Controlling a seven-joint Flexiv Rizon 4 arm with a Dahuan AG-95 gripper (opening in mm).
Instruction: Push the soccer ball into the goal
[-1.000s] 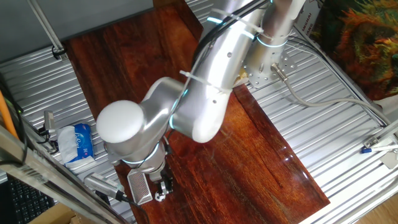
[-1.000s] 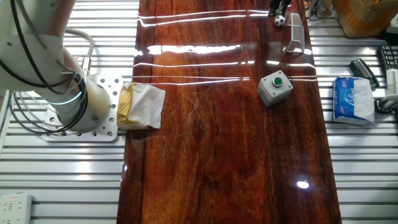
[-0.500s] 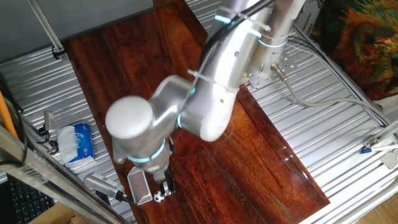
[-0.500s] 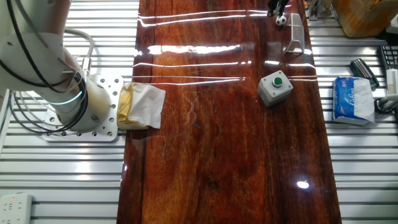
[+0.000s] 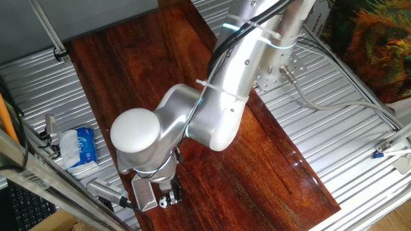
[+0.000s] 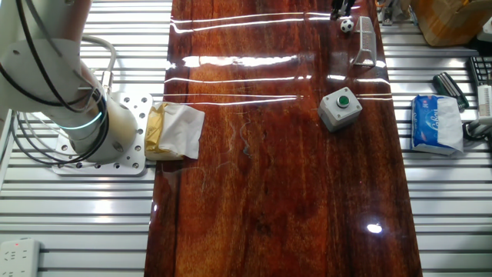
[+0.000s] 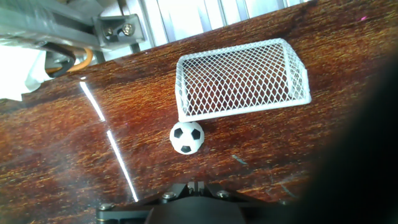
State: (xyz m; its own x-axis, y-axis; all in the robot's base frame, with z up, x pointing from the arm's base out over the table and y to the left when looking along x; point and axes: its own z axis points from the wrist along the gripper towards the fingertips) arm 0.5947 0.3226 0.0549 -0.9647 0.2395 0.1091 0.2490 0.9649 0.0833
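The soccer ball [image 7: 187, 137] is a tiny white ball with black patches. It rests on the dark wood table just in front of the left corner of the goal's mouth. The goal [image 7: 239, 78] is a small white frame with mesh net, lying just beyond the ball. My gripper [image 7: 196, 186] is shut and empty, its tips close behind the ball, apart from it. In the other fixed view the ball [image 6: 347, 25] sits beside the goal [image 6: 366, 40] at the table's far end, under the gripper [image 6: 342, 9]. In one fixed view the arm hides most of this; goal [image 5: 144, 192] and gripper [image 5: 169, 196] show.
A grey box with a green button [image 6: 340, 108] stands on the table near the goal. A blue tissue pack [image 6: 437, 123] lies off the table's edge. A cloth with a yellow packet [image 6: 173, 131] lies beside the arm's base [image 6: 100, 142].
The arm's elbow has swung a little; the gripper has stayed close behind the ball. The ball and goal have hardly moved.
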